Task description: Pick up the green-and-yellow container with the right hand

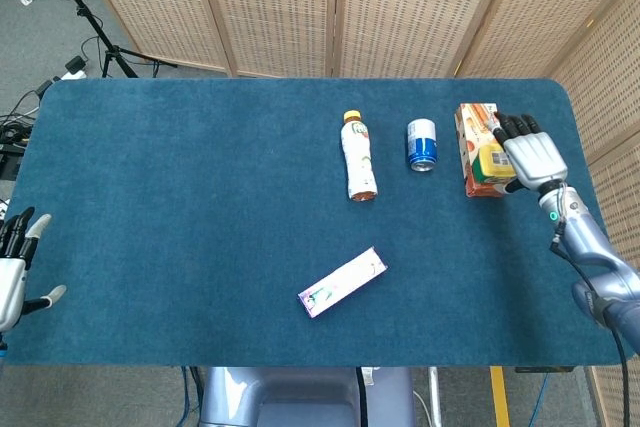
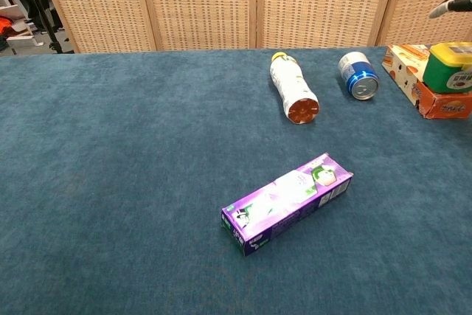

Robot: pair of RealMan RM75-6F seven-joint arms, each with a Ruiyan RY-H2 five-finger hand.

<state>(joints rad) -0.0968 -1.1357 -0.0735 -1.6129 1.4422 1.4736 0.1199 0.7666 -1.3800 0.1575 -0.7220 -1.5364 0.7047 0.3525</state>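
Note:
The green-and-yellow container (image 1: pixel 490 161) (image 2: pixel 451 68) stands on an orange carton (image 1: pixel 474 137) (image 2: pixel 424 90) at the table's far right. My right hand (image 1: pixel 528 152) hovers over the container's right side, with its dark fingers (image 1: pixel 514 128) stretched past it. In the chest view only one fingertip (image 2: pixel 451 5) shows, high above the container, and nothing is wrapped around the tub. My left hand (image 1: pixel 14 267) rests at the table's left front edge with its fingers apart and nothing in it.
A white bottle with a yellow cap (image 1: pixel 358 157) (image 2: pixel 293 90) lies mid-table, and a blue can (image 1: pixel 422 144) (image 2: pixel 358 75) lies beside it, left of the carton. A purple toothpaste box (image 1: pixel 343 282) (image 2: pixel 287 201) lies nearer the front. Wicker screens stand behind the table.

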